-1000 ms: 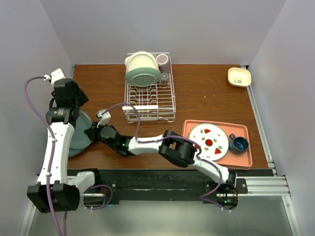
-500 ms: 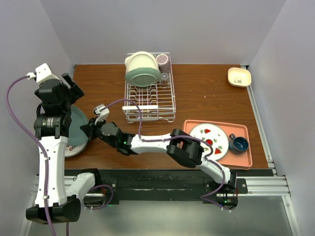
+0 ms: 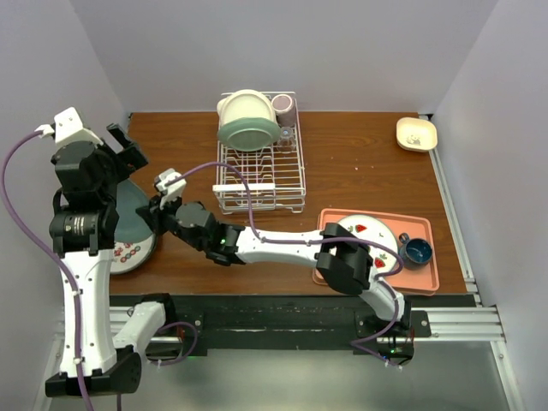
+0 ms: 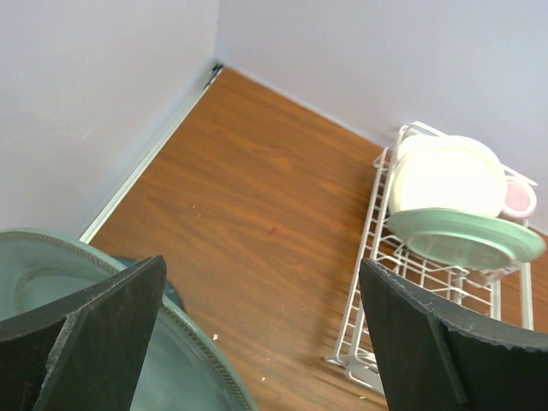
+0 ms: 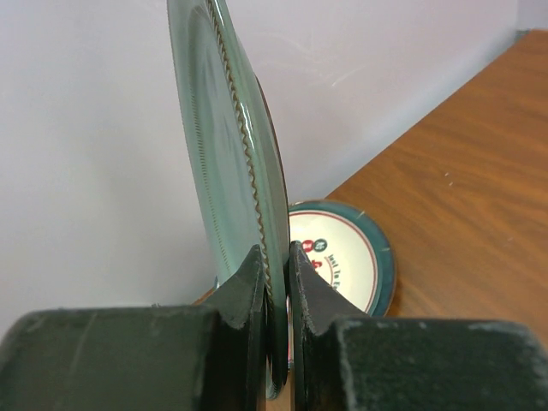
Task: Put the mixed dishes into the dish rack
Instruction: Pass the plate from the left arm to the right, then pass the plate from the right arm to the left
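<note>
Apparently a robotics test cell, not a home; plain lilac partition walls (image 3: 342, 51) enclose one wooden table (image 3: 360, 171); aluminium mounting rail (image 3: 454, 323) at its near edge.

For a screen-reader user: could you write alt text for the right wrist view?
The right claw is shut on the rim of a green plate, held upright on edge. Behind it a dark-rimmed patterned plate lies flat on the wooden table.

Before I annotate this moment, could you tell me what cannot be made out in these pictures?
Patterned plate: top view, mostly covered by the green plate and left arm.
Green plate's lower rim: right wrist view, hidden by the right gripper; table contact unclear.
Cream dish contents: top view, too small.
Clear glass in the dish rack: top view, too small and transparent.
</note>
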### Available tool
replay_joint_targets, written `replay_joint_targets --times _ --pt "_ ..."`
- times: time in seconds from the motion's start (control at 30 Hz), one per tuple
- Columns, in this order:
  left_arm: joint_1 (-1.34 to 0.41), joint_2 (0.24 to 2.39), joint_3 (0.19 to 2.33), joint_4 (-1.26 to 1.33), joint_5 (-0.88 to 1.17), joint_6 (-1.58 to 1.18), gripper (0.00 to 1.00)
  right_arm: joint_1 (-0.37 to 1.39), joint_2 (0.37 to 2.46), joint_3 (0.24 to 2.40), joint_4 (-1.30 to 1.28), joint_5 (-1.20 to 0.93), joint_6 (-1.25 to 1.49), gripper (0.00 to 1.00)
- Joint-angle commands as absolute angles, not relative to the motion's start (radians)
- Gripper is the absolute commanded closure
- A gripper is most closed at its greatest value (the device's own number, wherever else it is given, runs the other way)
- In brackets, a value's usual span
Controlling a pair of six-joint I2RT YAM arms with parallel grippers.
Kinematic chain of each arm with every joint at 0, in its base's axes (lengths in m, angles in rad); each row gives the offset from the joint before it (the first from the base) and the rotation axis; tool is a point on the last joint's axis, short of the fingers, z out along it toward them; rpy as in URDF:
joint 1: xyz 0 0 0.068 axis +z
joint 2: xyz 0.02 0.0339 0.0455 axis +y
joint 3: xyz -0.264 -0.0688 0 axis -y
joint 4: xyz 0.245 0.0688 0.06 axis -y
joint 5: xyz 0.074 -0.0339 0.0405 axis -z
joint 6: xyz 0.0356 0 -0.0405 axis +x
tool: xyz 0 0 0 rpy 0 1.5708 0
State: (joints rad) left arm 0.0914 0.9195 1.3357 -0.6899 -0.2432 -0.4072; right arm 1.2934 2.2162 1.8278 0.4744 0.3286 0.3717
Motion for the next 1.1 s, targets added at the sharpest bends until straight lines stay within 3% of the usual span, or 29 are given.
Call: replay_joint_targets --times 0.0,0.27,0.8,1.07 --pt "0.089 0.881 1.405 -0.669 -0.173 -0.374 0.0 1.263 2.077 1.901 0.571 0.367 0.331 1.0" --pt "0.089 0.874 1.427 -0.635 -0.091 -0.305 0.0 1.161 1.996 1.85 0.471 0.351 0.379 1.0" --pt "0.087 1.0 1.287 -0.269 0.267 -0.313 0.0 0.83 1.675 1.701 0.255 0.252 0.515 1.0" --pt "0.077 1.043 1.16 0.021 0.516 -0.327 0.0 0.631 1.591 1.674 0.141 -0.058 0.776 1.0"
